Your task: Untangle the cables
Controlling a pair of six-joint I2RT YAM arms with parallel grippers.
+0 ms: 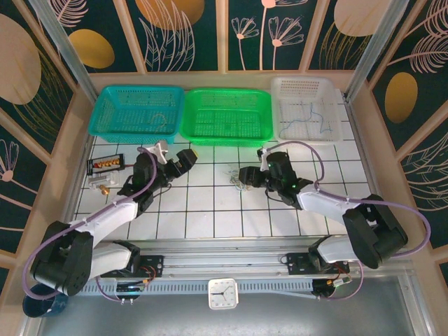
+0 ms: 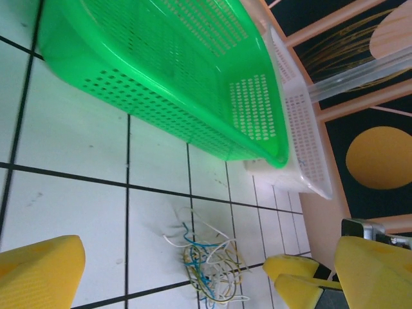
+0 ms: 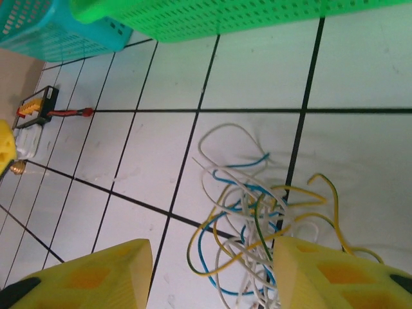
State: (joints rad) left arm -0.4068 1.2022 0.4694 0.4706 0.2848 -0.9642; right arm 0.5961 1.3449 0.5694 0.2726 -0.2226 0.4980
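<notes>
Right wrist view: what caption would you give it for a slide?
Right hand, open, over a tangle of blue, yellow and white cables on the tiled table, green basket beyond.

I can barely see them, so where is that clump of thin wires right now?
In the top view the wire clump lies mid-table on the white tiles, in front of the green basket, just left of the right arm's yellow fingertips.
</notes>
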